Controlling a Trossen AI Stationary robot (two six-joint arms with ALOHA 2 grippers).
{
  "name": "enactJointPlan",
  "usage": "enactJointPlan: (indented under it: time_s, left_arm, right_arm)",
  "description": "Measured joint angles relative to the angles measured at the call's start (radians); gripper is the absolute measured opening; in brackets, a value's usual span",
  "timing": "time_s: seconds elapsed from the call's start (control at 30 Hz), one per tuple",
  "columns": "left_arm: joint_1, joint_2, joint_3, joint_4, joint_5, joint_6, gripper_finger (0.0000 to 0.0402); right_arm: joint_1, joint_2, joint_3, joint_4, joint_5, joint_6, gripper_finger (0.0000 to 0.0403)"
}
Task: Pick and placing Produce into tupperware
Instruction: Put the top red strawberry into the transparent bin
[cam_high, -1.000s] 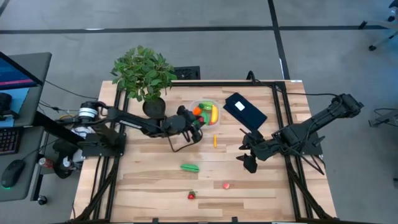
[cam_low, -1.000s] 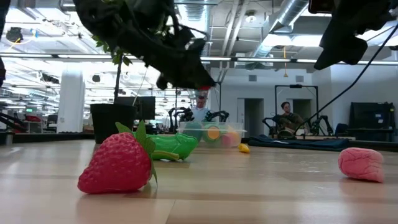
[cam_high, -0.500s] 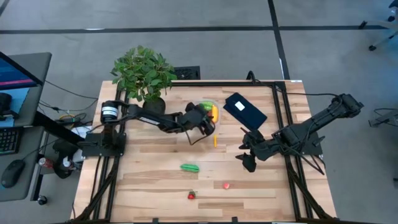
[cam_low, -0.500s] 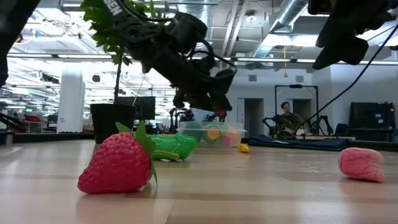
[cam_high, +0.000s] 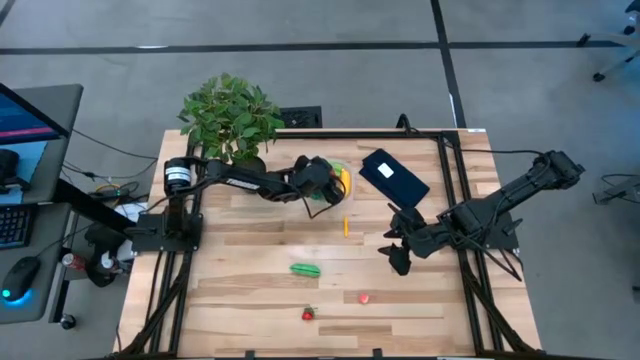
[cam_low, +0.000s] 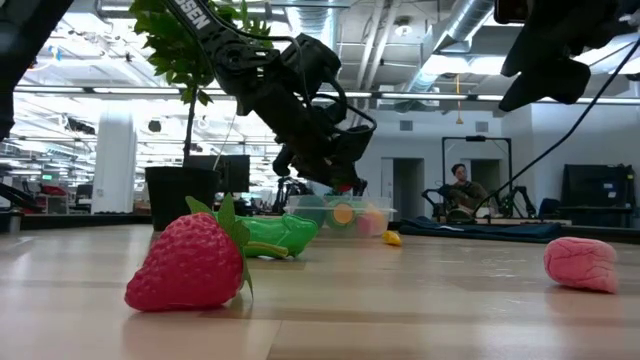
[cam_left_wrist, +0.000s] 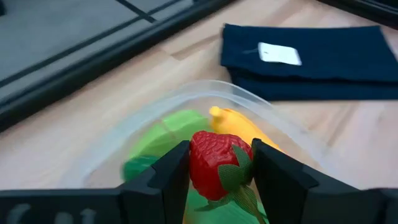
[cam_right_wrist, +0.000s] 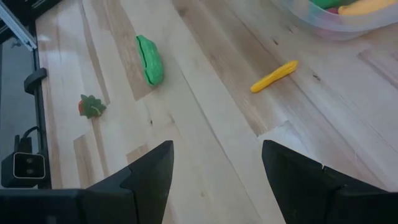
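Pincer on my left arm (cam_left_wrist: 219, 177) is clamped on a red strawberry (cam_left_wrist: 217, 165) and hangs just above the tupperware (cam_left_wrist: 292, 134), which sits at the far middle of the desk (cam_high: 250, 290) beside the potted plant (cam_high: 230, 118) and already holds a banana (cam_left_wrist: 239, 124) and green pieces (cam_left_wrist: 171, 127). I judge this the placing step: next I need to let the jaws part so the berry drops inside the rim, then lift clear. My right pincer (cam_right_wrist: 214, 168) waits with jaws part open over the desk's right side. Loose produce is left: a green piece (cam_high: 306, 269), a small strawberry (cam_high: 308, 314), a pink piece (cam_high: 364, 297) and a yellow-orange piece (cam_high: 346, 226). The left wrist view best shows the berry between the fingers; from above, the arm hides it.
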Motion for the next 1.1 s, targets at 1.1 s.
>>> enactJointPlan:
  time_s: [1.1]
  left_arm:
    - [-0.001, -0.002, 0.000, 0.022, 0.111, 0.037, 0.0154]
  right_arm:
    - [0.000, 0.000, 0.000, -0.002, 0.000, -0.019, 0.0240]
